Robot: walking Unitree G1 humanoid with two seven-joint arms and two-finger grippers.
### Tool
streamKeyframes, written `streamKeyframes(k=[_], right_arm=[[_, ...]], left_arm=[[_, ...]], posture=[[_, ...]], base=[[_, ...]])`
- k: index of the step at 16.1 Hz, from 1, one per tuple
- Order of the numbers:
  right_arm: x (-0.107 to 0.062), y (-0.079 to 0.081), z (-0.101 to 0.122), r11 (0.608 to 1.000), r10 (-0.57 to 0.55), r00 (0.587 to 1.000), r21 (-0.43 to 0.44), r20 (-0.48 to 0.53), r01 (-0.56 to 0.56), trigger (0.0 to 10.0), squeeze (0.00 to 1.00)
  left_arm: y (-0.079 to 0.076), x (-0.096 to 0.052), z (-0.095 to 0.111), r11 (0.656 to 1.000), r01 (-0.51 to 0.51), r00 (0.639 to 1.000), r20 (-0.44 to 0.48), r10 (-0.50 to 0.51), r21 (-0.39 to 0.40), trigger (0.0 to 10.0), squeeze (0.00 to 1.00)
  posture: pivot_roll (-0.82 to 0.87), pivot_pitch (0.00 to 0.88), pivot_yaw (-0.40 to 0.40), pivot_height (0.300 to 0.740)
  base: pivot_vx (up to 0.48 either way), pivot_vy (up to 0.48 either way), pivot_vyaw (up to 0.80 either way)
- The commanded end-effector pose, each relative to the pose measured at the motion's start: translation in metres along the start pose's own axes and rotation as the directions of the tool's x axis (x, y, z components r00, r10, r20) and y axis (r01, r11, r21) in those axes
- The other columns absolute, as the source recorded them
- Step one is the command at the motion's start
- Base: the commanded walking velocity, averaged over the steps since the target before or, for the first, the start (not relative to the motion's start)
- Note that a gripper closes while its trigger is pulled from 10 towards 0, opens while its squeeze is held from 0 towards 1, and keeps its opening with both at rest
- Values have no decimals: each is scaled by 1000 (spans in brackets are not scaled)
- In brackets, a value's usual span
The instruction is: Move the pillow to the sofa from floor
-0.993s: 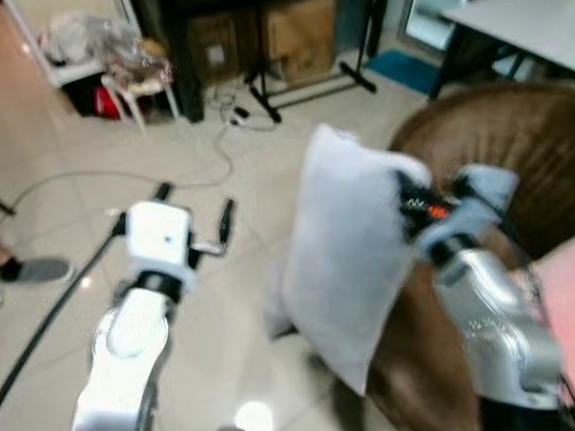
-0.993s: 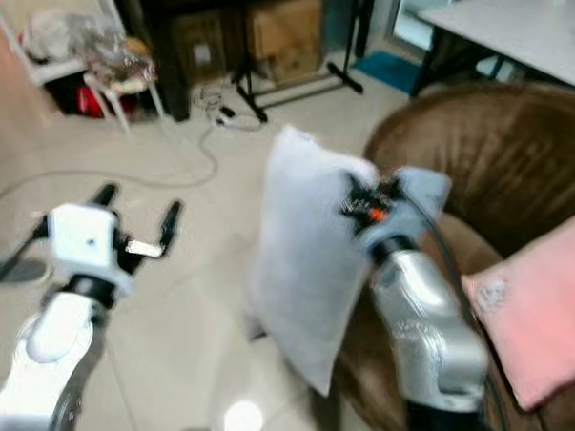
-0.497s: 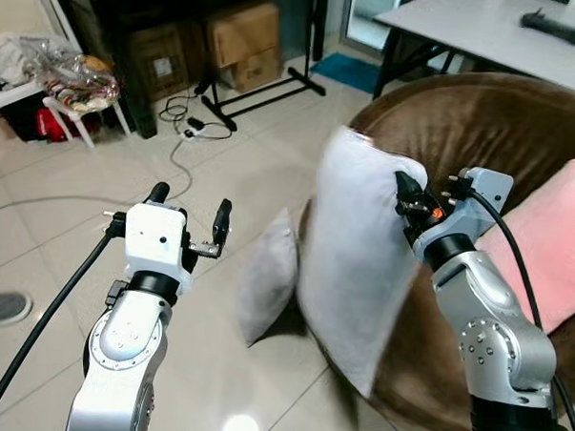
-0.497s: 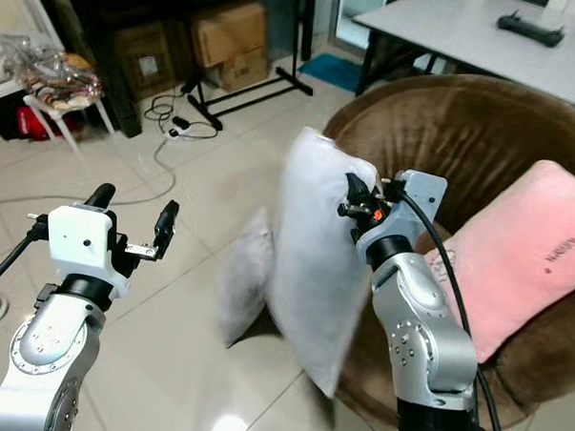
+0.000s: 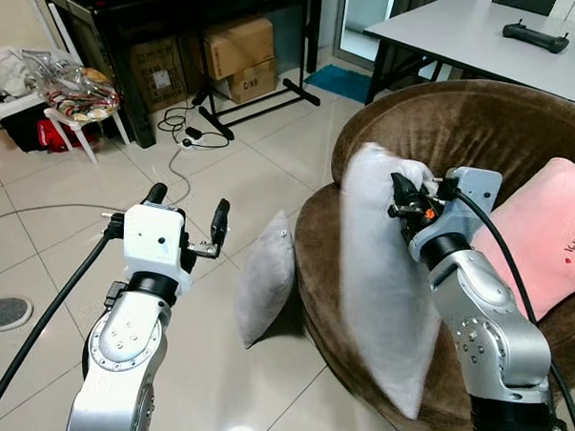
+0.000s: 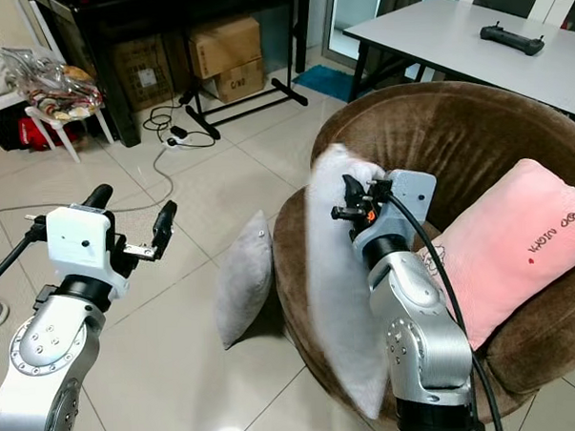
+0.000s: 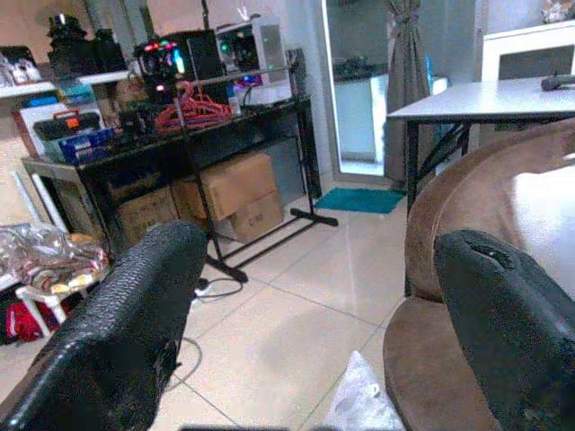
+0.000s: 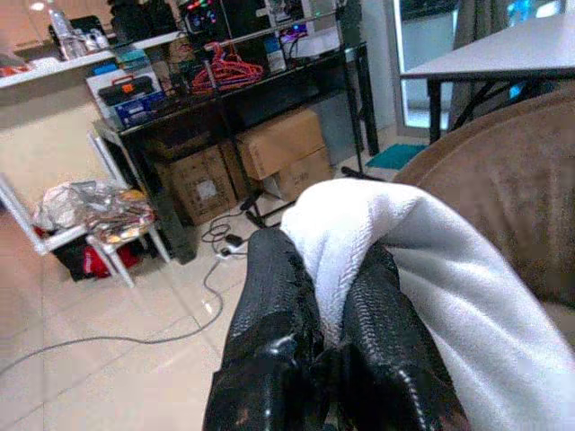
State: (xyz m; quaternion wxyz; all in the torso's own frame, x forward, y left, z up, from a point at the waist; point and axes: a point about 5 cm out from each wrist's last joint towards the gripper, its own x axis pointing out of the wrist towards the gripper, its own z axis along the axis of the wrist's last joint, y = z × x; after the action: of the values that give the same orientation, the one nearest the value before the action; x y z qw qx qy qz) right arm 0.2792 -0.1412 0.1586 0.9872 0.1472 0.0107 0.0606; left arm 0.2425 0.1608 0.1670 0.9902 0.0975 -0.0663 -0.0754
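a: where's the white pillow (image 5: pixel 382 297)?
b: pinched at its top corner by the right gripper (image 8: pixel 319 296), hanging upright over the front rim of the brown sofa (image 5: pixel 475 131).
a: and the left gripper (image 5: pixel 187 212)?
b: fingers spread wide, holding nothing, out over the tiled floor (image 5: pixel 69 235).
a: anything else around?
b: grey pillow (image 5: pixel 265 288) on the floor, leaning against the sofa's side; pink pillow (image 5: pixel 554 232) propped on the seat.

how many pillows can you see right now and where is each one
3. A white pillow hangs from the right gripper over the brown sofa's front edge. A grey pillow leans on the floor against the sofa. A pink pillow lies on the seat. Others may be hidden.
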Motion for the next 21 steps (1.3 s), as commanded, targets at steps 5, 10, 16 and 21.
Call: streamKeyframes(k=[5,10,16,21], right_arm=[[3,2,14,998,9,996,56,84,-14,10000,0],[4,1,17,997,7,996,73,94,-14,10000,0],[4,8,16,998,54,994,10,90,-55,10000,0],[4,11,15,997,71,993,13,89,-73,10000,0]], left_arm=[[0,3,1,1000,7,1000,6,-7,14,10000,0],[0,3,1,1000,4,1000,9,-4,16,10000,0],[0,4,1,1000,2,1000,10,-2,14,10000,0],[2,4,2,1000,-3,1000,15,3,-1,10000,0]], posture=[[56,0,-8,740],[57,0,-9,740],[57,0,-8,740],[59,0,-10,740]], base=[[0,0,-320],[0,0,0],[0,0,0],[144,0,-800]])
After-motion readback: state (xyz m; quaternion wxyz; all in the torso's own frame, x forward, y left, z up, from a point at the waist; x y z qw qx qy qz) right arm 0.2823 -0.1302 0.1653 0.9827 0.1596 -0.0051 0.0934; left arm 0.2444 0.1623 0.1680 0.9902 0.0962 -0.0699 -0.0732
